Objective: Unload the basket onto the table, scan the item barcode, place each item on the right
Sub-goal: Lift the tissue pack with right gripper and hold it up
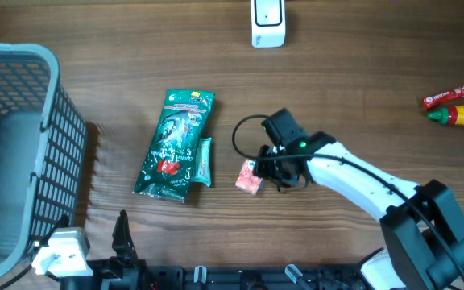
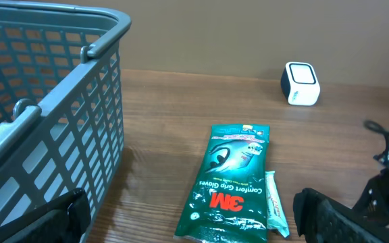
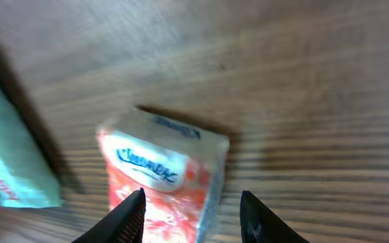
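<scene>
Kleenex pack (image 3: 157,165) likely light, soft, slick wrap, so grip long sides; R gripper (image 3: 193,206) jaws parted, empty; L gripper (image 2: 196,219) jaws wide.

Right of the glove packet (image 1: 176,145) lies the tissue pack (image 1: 249,177) (basket (image 1: 51,89) leftmost).

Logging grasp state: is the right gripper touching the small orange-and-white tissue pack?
Cannot tell. In the right wrist view the right gripper straddles the small orange-and-white tissue pack; one finger shows a clear gap, the other overlaps its edge.

Left pincer (image 2: 191,202) spread wide, right pincer (image 3: 191,199) parted, pointing down.
</scene>
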Motion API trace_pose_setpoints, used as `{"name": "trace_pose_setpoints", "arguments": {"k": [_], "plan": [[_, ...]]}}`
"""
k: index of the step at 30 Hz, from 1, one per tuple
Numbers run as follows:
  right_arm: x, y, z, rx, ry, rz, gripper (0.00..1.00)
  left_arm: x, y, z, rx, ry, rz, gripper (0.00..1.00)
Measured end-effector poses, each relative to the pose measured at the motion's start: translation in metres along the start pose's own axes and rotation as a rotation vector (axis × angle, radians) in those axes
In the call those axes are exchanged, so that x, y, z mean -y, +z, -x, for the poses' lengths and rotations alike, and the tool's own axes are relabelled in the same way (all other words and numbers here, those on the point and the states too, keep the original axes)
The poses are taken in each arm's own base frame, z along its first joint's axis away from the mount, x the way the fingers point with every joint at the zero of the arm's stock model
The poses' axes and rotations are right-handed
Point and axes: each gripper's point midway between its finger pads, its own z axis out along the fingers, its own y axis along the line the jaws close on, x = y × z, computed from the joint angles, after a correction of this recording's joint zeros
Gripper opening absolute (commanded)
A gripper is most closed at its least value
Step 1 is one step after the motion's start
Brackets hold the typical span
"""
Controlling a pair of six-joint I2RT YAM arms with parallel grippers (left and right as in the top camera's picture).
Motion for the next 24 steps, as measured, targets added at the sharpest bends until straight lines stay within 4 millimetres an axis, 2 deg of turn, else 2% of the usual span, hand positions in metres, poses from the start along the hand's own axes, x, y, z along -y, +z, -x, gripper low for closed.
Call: {"name": "trace_pose_setpoints", "arguments": {"k": [1, 4, 9, 14, 18, 21, 24], "plan": [[0.001, 0.002, -0.004, -0.005, 0.000, -0.002, 0.44, 0.000, 0.000, 0.000, 0.000, 0.000, 0.000, 1.00], [-0.001, 0.010, -0.007, 0.005, 0.014, 0.023, 0.27, 0.000, 0.000, 0.000, 0.000, 0.000, 0.000, 1.00], [-0.002, 0.015, -0.008, 0.022, 0.048, 0.066, 0.05, 0.000, 0.000, 0.000, 0.000, 0.000, 0.000, 1.00], [-0.005, 0.014, -0.007, 0.030, 0.037, 0.090, 0.04, 0.000, 0.000, 0.000, 0.000, 0.000, 0.000, 1.00], [-0.030, 0.007, -0.011, -0.032, -0.159, 0.254, 0.04, 0.000, 0.000, 0.000, 0.000, 0.000, 0.000, 1.00], [-0.045, -0.013, -0.019, -0.126, -0.346, 0.457, 0.04, 0.000, 0.000, 0.000, 0.000, 0.000, 0.000, 1.00], [-0.065, -0.051, -0.029, -0.176, -0.570, 0.760, 0.04, 0.000, 0.000, 0.000, 0.000, 0.000, 0.000, 1.00]]}}
